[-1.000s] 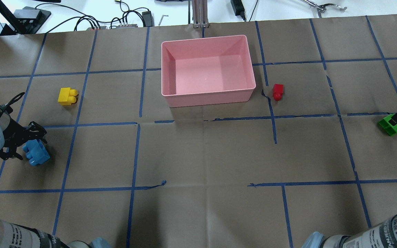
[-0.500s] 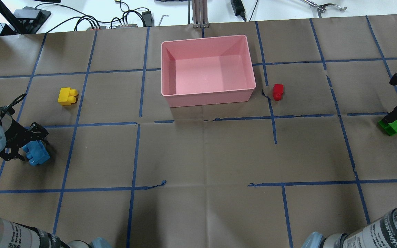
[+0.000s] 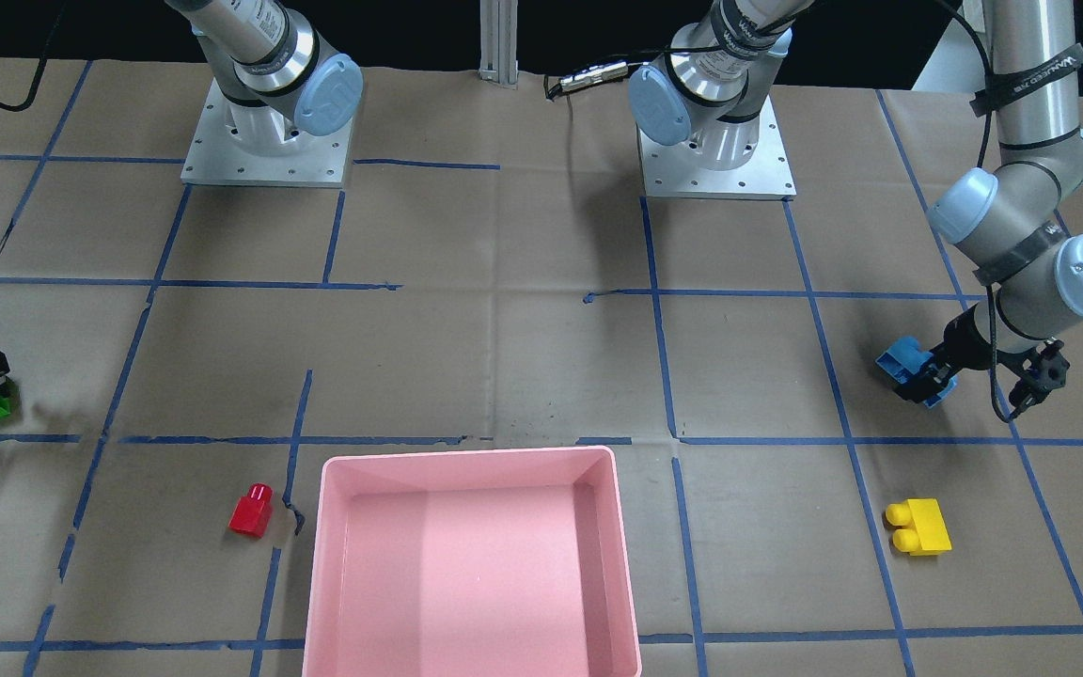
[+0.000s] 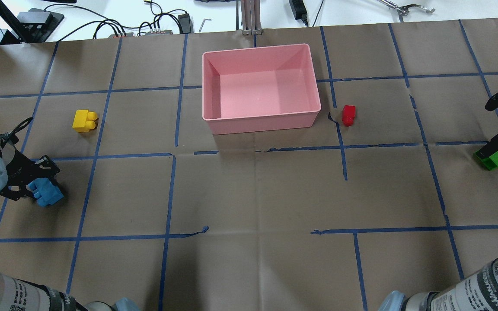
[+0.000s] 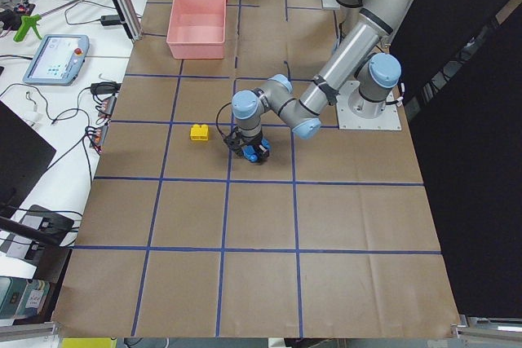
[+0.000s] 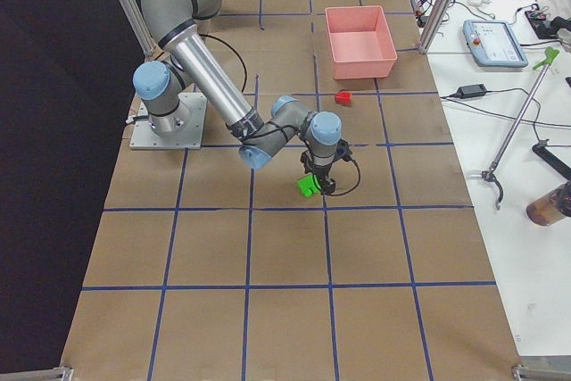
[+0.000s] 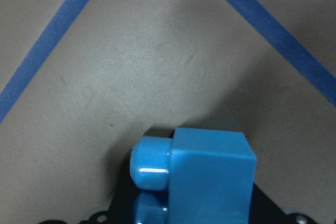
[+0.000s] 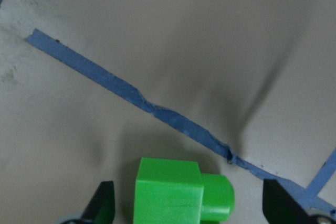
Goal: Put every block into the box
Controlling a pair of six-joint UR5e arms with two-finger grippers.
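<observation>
My left gripper (image 4: 33, 190) is closing on the blue block (image 4: 46, 194) low over the paper at the near left. The block fills the bottom of the left wrist view (image 7: 205, 177). My right gripper (image 4: 497, 151) is open at the far right edge. Its fingers (image 8: 105, 203) stand on either side of the green block (image 8: 168, 192), with gaps on both sides. The green block (image 4: 493, 160) rests on the paper. The yellow block (image 4: 84, 120) lies left of the pink box (image 4: 262, 123). The red block (image 4: 348, 115) lies just right of the box. The box holds nothing.
Brown paper with blue tape lines covers the table. Cables and gear lie along the far edge (image 4: 154, 26). The arm bases (image 3: 264, 141) stand on the robot's side. An aluminium post (image 4: 251, 17) rises behind the box.
My right gripper has lowered a little over the green block. My left gripper and the blue block have barely moved.
</observation>
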